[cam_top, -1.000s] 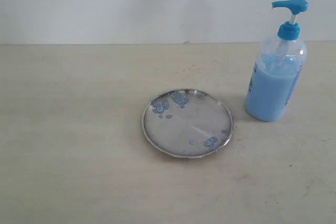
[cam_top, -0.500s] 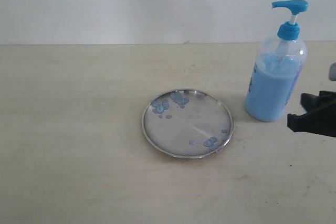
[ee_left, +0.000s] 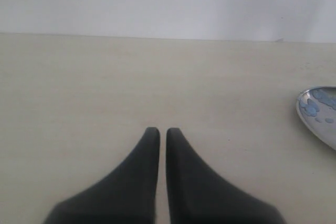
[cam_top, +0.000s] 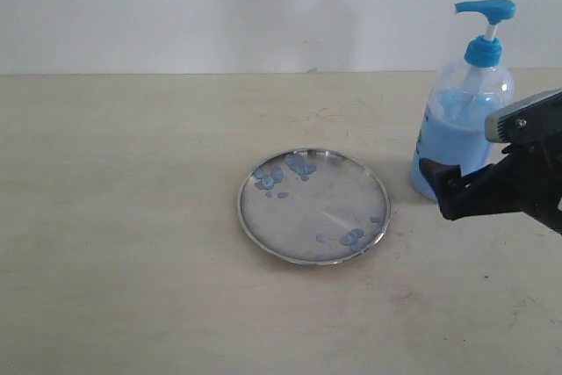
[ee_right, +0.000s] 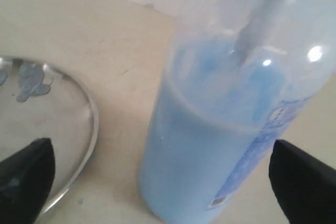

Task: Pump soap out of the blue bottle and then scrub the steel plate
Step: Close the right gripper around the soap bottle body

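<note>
The blue bottle [cam_top: 461, 129] stands upright at the right, its pump head [cam_top: 487, 10] up. The steel plate [cam_top: 313, 206] lies flat left of it, with soap [cam_top: 268, 179] blobs at its far-left and near-right rim. My right gripper [cam_top: 452, 186] is low in front of the bottle and open. In the right wrist view the right gripper [ee_right: 160, 145] has its fingers [ee_right: 26, 177] spread wide on either side of the bottle [ee_right: 210, 145], not touching it. My left gripper [ee_left: 158, 129] is shut on nothing over bare table, out of the exterior view.
A pale wall rises behind the light wooden table [cam_top: 132, 217]. The plate's rim [ee_right: 89, 124] lies close beside the bottle's base. In the left wrist view, the plate's edge [ee_left: 320, 114] shows off to one side of the left gripper.
My right gripper came in from the right edge and moved left, ending in front of the bottle's lower half. Plate and bottle have not moved.
</note>
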Controlling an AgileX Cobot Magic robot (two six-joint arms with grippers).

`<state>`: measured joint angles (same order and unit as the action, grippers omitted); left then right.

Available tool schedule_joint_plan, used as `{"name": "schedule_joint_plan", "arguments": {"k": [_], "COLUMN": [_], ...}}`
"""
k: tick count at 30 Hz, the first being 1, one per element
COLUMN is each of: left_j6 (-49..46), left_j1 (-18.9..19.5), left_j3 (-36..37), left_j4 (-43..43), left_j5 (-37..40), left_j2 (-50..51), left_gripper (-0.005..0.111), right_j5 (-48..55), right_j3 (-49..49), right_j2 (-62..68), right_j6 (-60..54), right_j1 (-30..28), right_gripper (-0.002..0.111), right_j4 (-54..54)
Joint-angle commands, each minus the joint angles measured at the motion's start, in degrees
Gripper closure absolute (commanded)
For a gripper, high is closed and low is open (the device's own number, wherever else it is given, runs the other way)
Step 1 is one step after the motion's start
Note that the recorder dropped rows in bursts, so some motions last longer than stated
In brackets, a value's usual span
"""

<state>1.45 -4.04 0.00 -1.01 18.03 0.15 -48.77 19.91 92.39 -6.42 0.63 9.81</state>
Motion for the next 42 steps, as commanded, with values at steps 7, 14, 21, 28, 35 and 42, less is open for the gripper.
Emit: {"name": "schedule_joint_plan", "arguments": {"k": [7, 14, 21, 28, 35, 42], "left_j6": [0.7, 0.7, 0.7, 0.7, 0.7, 0.7], "left_j1": [-0.5, -0.5, -0.5, -0.5, -0.5, -0.5], "left_j3": [0.0, 0.0, 0.0, 0.0, 0.0, 0.0], "left_j4": [0.0, 0.0, 0.0, 0.0, 0.0, 0.0], "left_j5": [-0.5, -0.5, -0.5, -0.5, -0.5, -0.5], "left_j2": [-0.2, -0.2, -0.2, -0.2, -0.2, -0.2], "left_gripper": [0.102, 0.102, 0.102, 0.102, 0.102, 0.102], "right_j5": [-13.9, -14.0, -14.4, -11.0, -8.2, -7.0], "right_j3": [2.5, 9.4, 18.0, 20.8, 20.8, 20.8], "right_j2": [6.7, 15.3, 23.5, 25.6, 25.6, 25.6], "right_j6": [-2.6, -5.0, -5.0, -5.0, -4.8, -4.4], "right_j1": [-0.1, -0.1, -0.1, -0.1, -0.1, -0.1], "right_gripper": [0.004, 0.004, 0.004, 0.017, 0.109, 0.108], "right_j4": [-4.2, -6.7, -6.7, -6.7, -6.9, -6.9]}}
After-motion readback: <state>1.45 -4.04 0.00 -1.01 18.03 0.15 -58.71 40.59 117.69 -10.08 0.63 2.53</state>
